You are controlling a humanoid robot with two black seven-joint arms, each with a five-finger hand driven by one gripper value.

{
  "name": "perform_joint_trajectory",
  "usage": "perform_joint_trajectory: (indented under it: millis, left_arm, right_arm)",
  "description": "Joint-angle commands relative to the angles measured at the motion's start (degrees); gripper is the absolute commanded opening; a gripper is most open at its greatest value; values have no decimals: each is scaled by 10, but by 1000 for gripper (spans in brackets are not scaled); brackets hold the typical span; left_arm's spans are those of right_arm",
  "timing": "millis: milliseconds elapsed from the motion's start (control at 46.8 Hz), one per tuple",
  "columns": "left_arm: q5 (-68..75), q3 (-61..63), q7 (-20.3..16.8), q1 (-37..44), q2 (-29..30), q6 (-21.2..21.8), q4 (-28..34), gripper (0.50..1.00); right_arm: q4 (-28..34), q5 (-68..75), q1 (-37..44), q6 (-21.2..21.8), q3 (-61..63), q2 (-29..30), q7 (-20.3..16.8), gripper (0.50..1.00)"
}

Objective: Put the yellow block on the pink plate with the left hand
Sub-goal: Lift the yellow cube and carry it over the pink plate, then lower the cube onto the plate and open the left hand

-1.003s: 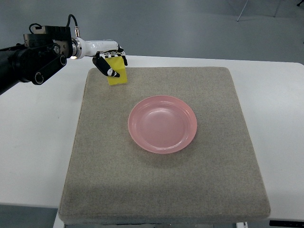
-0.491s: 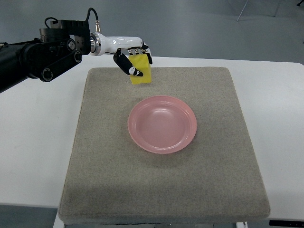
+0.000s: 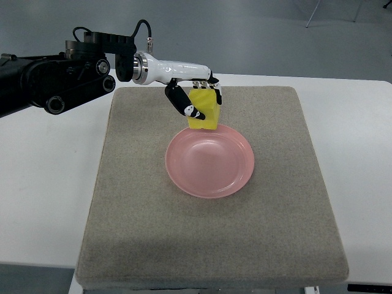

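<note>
I've got the block (image 3: pixel 204 110) pinched in my left hand (image 3: pixel 197 98), thumb on the near face and the other fingers (image 3: pixel 205 86) curled over the far top edge, so it hangs below my palm with its lower part free. That grip looks chosen so that I can set it down without my fingers meeting the surface first.

The block is in the air, right over the plate's (image 3: pixel 236 184) rim at about 11 o'clock. It touches nothing but my hand, as far as I can tell from this steep angle. It sits a little tilted in my grasp, one corner lower than the rest.

My arm reaches in from 9 o'clock, stretched out over the far left part of the mat (image 3: pixel 141 233). The plate lies near the middle of the mat, empty, its hollow wide open to me. The mat lies on a white table (image 3: pixel 43 184).

My right hand is nowhere in sight, and the job doesn't call for it.

I judge the carry nearly done. What's left: bring the block further toward the plate's centre, lower it, then let my fingers go. The risk, I'd say, is releasing too near the rim, where the slope could tip a tilted block out onto the mat.
</note>
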Motion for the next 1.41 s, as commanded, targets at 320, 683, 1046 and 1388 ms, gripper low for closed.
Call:
perform_joint_trajectory:
  millis: [320,683,1046,1388]
  left_arm:
    - [9,4,1,10,-8,-16,-29,581]
    - [27,5,0,29,-9,-28,-27,581]
    - [86,4,1,35,-22,-17,-21,578]
    - [92,4,3,36,-36,8,-6,578]
  right_arm:
    - [0,0,0,0,0,0,0,924]
    - [0,0,0,0,0,0,0,924]
    - [0,0,0,0,0,0,0,924]
    - [0,0,0,0,0,0,0,924]
